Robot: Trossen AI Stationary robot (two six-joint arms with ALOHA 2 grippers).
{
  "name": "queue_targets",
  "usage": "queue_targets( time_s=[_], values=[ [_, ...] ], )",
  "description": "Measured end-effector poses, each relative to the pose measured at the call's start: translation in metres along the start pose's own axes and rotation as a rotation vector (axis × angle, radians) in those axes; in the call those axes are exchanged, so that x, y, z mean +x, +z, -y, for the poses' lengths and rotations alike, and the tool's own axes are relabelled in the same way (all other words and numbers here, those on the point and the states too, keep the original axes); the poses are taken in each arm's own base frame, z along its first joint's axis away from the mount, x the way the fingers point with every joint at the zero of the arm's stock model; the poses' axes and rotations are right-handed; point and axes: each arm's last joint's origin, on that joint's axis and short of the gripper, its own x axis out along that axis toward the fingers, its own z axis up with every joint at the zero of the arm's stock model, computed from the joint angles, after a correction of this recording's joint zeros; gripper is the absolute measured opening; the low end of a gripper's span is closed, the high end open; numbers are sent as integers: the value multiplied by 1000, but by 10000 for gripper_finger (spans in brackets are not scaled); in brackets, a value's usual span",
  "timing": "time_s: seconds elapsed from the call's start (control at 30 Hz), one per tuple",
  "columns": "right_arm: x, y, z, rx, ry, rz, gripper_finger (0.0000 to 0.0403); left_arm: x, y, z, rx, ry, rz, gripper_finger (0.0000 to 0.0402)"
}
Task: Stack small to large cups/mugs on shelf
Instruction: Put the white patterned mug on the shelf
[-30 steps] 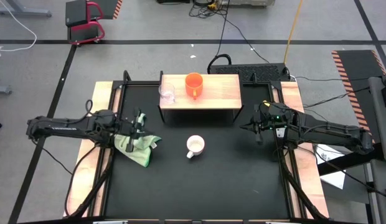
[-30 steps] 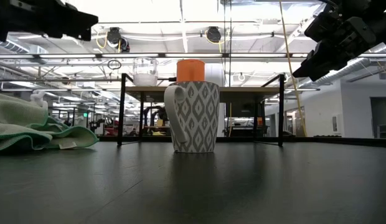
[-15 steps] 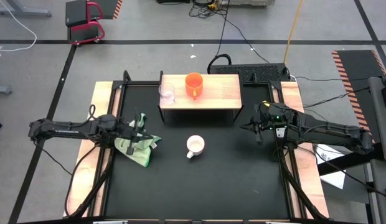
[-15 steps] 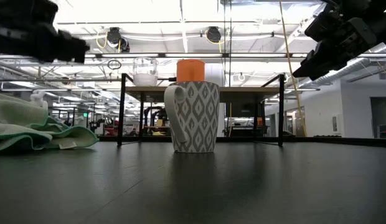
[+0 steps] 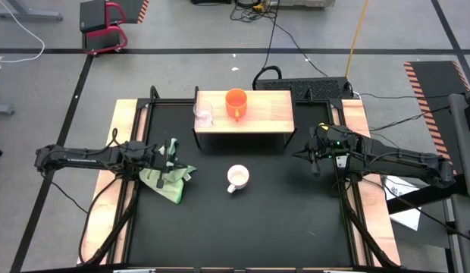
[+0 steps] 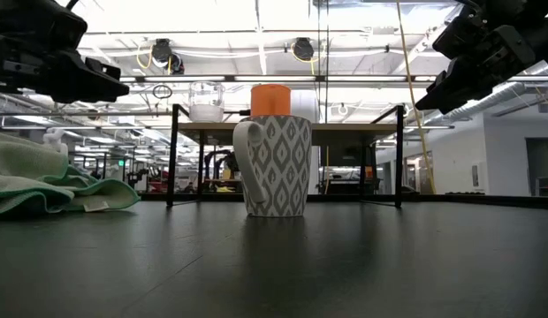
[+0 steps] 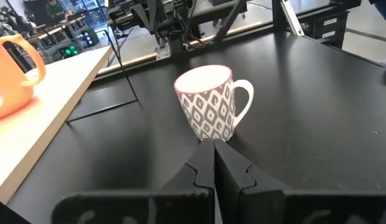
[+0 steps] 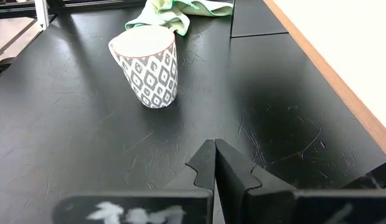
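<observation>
The place was seen to be a large robotics lab or workshop hall. In the low view, an open industrial ceiling (image 6: pixel 256 53) with bright lamps, pipes and beams was shown, and rows of workbenches (image 6: pixel 106 163) with equipment were seen far behind the table. In the high view, a grey concrete floor (image 5: pixel 182 30) was marked with black tape lines, cables (image 5: pixel 288 42) were laid across it, and striped hazard tape (image 5: pixel 428 87) was fixed nearby.

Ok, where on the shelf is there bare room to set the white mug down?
The shelf is free along its right half, from the orange mug to the right edge. The left end is crowded: the glass cup stands by the left edge, with only a narrow gap to the orange mug. The white mug stands on the mat in front.
</observation>
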Motion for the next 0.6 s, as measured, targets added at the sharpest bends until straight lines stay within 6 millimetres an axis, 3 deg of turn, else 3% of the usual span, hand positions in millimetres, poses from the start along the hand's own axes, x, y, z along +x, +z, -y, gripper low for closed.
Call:
queue_targets(
  time_s=[0.2, 0.4, 0.6],
  values=[
    [0, 5, 0, -16, 3, 45, 0, 0, 1, 0, -2, 2, 8, 0],
    [8, 24, -5, -89, 146, 213, 0, 0, 1, 0, 26, 3, 14, 0],
    [21, 39, -7, -138, 179, 172, 0, 0, 1, 0, 34, -6, 15, 0]
  ],
)
